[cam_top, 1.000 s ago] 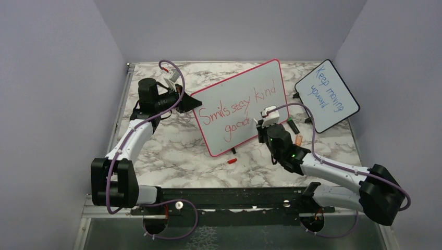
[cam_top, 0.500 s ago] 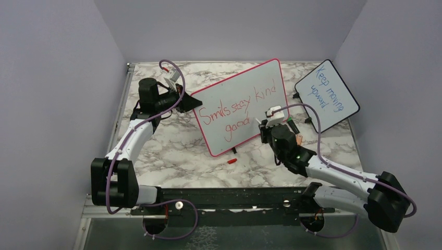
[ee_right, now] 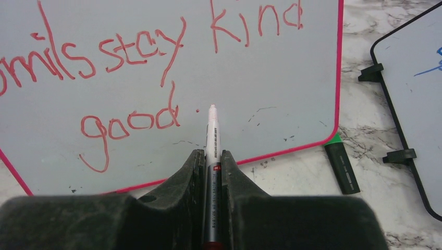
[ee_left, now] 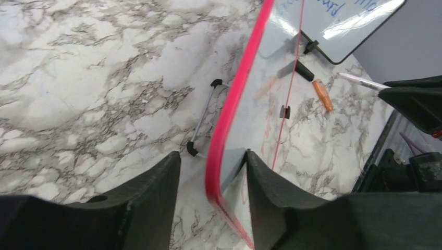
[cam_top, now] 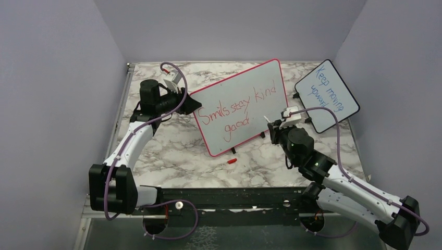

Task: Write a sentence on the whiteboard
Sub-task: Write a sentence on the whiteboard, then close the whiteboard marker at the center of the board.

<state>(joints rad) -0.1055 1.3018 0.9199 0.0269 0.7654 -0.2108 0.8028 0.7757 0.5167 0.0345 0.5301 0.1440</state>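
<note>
Because the whiteboard (ee_right: 271, 78) looks thin, stiff and light, and stands propped on small feet near the middle of the surface (ee_left: 78, 78), expect it to slide or tip under pen pressure. Take hold at the red frame, never on the glossy face, where the sentence (ee_right: 130, 52) would likely smear. The left pincer (ee_left: 211, 156) straddles the frame's edge with its fingers apart, not clamped. The right pincer (ee_right: 211, 153) is clamped on the marker (ee_right: 212, 127), whose tip sits beside "good".
</note>
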